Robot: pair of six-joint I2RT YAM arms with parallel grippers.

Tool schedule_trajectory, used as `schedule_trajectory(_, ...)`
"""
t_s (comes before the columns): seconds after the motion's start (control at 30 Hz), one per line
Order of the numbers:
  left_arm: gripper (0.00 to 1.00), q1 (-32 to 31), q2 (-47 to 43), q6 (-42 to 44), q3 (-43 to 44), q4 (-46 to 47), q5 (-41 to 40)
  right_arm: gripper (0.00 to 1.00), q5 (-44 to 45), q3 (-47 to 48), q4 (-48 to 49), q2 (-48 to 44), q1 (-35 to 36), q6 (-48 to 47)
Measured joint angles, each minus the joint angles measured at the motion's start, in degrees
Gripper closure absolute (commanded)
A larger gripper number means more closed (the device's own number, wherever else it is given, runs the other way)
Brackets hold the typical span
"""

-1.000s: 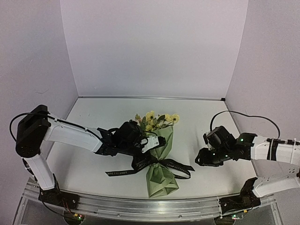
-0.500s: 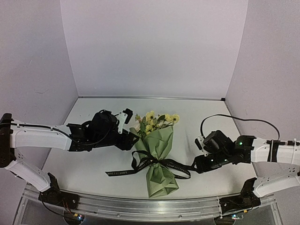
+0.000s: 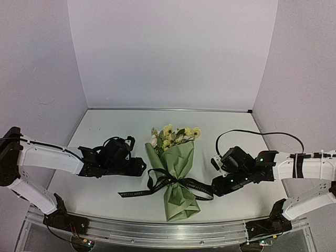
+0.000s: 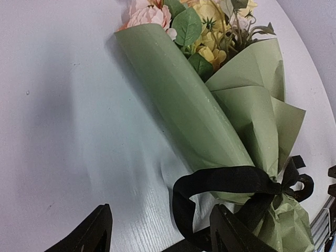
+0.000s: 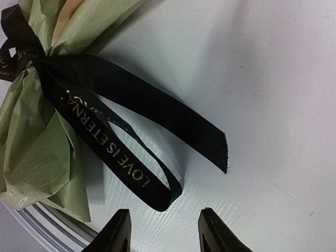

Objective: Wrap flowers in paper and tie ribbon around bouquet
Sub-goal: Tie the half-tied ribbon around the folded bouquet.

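Left gripper [image 3: 139, 167] (9 o'clock) and right gripper [image 3: 216, 187] (3 o'clock) stand open, empty; the bouquet [image 3: 177, 160], likely light and crushable, is best grasped at its ribbon [image 3: 169, 181].

The paper [image 4: 199, 121] is matt and smooth, crinkled below the tie. The ribbon [image 5: 131, 100] is black cloth (faint sheen, gold lettering). The tabletop [image 5: 273, 79] is white, matt, finely grained.

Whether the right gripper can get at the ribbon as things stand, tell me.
Probably yes: the right gripper is open, and the ribbon loop and tail lie on the table just ahead, nothing between.
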Motion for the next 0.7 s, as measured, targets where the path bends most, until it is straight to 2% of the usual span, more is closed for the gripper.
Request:
schedule_trajectory(0.13,0.38,0.1,0.1,-0.6,-0.9,1.5,1.0,0.56,-0.4,4.9,-2.3,1.5,0.7,-0.5)
schedule_trajectory(0.23,0.49,0.5,-0.1,-0.7,-2.4,3.3,2.4,0.56,-1.2,10.6,-2.8,4.4,1.3,-1.1)
schedule_trajectory(0.3,0.51,0.7,0.1,-0.5,-2.8,3.8,3.5,0.56,-1.4,13.0,-2.6,6.0,1.6,-1.4)
schedule_trajectory(0.5,0.56,0.7,2.7,0.7,-2.8,8.1,7.5,0.56,-1.3,13.6,-3.6,6.6,1.8,-1.7)
schedule_trajectory(0.7,0.55,-0.5,9.1,1.6,-0.3,8.1,8.1,0.56,-0.8,11.7,-4.1,5.5,1.8,-1.8)
